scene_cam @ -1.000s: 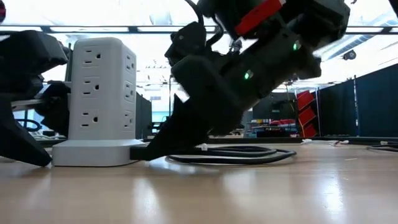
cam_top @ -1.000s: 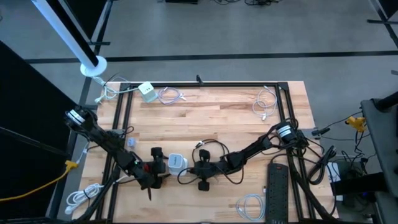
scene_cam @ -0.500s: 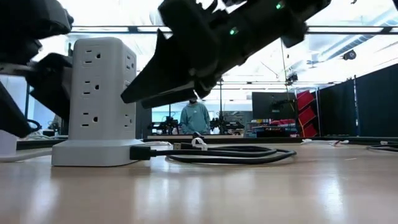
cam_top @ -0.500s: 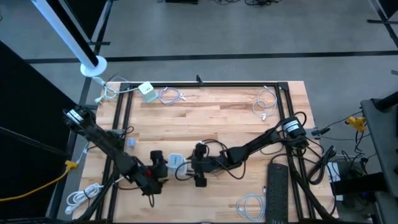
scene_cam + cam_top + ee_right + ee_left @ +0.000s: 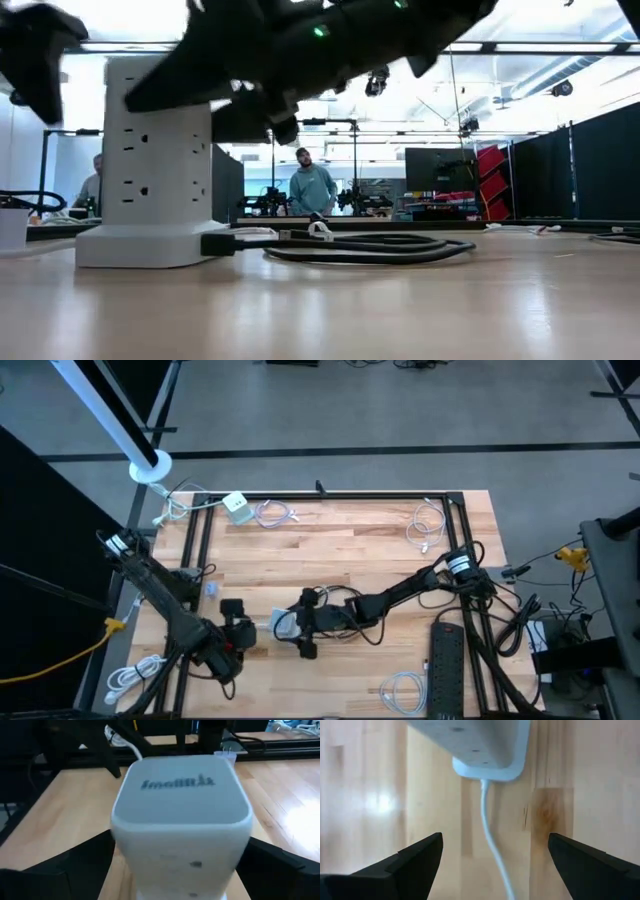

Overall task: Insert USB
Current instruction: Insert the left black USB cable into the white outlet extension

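Wood table [image 5: 350, 550]: both hands spread, R hand [image 5: 292, 628] astride outlet tower [image 5: 150, 165], L hand [image 5: 238, 632] beside.

- Grey lettering, one word, on the flat top face of the white power tower [image 5: 181, 815]; blurred, not legible letter for letter.
- Small dark mark on the tower's upper side face, right wrist view; too small to read.
- No readable text, number or label on the tower's socket faces in the low view.
- No readable text in the high or left wrist views.
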You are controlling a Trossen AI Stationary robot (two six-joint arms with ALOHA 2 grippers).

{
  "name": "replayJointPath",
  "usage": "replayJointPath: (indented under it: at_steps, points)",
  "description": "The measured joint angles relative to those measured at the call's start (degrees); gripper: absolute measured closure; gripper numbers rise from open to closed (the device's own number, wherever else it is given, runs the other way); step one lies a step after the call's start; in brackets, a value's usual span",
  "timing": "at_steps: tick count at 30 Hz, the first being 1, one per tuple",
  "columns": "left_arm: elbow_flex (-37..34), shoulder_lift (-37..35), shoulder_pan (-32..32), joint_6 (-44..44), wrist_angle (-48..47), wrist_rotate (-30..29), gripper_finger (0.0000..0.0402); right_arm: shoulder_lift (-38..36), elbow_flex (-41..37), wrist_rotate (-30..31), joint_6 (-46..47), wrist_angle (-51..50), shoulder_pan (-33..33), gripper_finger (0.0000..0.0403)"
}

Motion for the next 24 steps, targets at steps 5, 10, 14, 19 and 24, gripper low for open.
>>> replayJointPath:
  at_steps: [5, 10, 14, 19, 24]
  points:
    - [6.4, -1.91, -3.76, -8.3, -12.39, -0.09, 0.0052, 4.18, 4.97, 2.75, 1.83, -0.71, -0.24, 0.0103]
    - [11.16, -5.3, -8.32, -18.59, -20.81, -0.65, 0.0052, 5.24, 9.56, 0.32, 0.54, -7.06, 0.02, 0.0109]
    - [13.15, -8.48, -11.7, -26.03, -23.18, -3.57, 0.0052, 5.27, 11.4, -2.71, -2.37, -8.37, -0.05, 0.0109]
    - [14.43, -11.16, -12.83, -27.91, -23.11, -10.82, 0.0052, 7.44, 17.43, -7.79, -2.35, -7.09, 0.06, 0.0109]
    - [14.7, -12.4, -12.15, -24.87, -23.13, -17.23, 0.0052, 16.27, 30.46, -7.8, 0.84, -8.18, 1.07, 0.0109]
